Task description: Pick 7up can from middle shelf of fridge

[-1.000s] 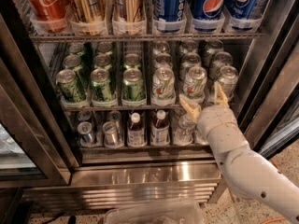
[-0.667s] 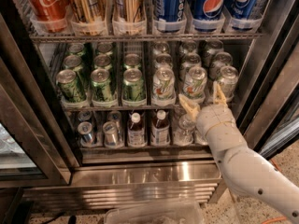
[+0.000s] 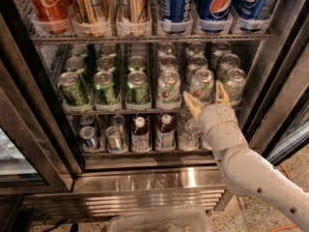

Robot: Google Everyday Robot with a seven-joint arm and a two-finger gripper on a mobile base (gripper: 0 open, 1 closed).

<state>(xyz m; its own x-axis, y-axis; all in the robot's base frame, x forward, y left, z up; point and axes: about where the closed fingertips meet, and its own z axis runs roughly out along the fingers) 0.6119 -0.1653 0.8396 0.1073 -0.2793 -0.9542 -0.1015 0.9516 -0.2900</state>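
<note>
Silver-white 7up cans with green lettering fill the right lanes of the middle shelf (image 3: 111, 112) of the fridge (image 3: 145, 179). Their front cans stand at the shelf edge: one 7up can (image 3: 201, 85) in the middle lane, another (image 3: 169, 87) to its left and a third (image 3: 235, 84) to its right. My gripper (image 3: 206, 96) hangs open just in front of and slightly below the middle-lane can. Its tan fingertips (image 3: 191, 102) spread to either side of that can's lower part, with nothing held. The white arm comes in from the lower right.
Dark green cans (image 3: 106, 87) fill the left lanes of the same shelf. Above are Coke, gold and blue Pepsi cans (image 3: 216, 4). Below stand small cans and bottles (image 3: 140, 134). Dark door frames (image 3: 280, 86) flank the opening. A clear bin (image 3: 159, 222) sits on the floor.
My gripper has shifted slightly left toward the middle-lane 7up can. It stays open and the cans have not moved.
</note>
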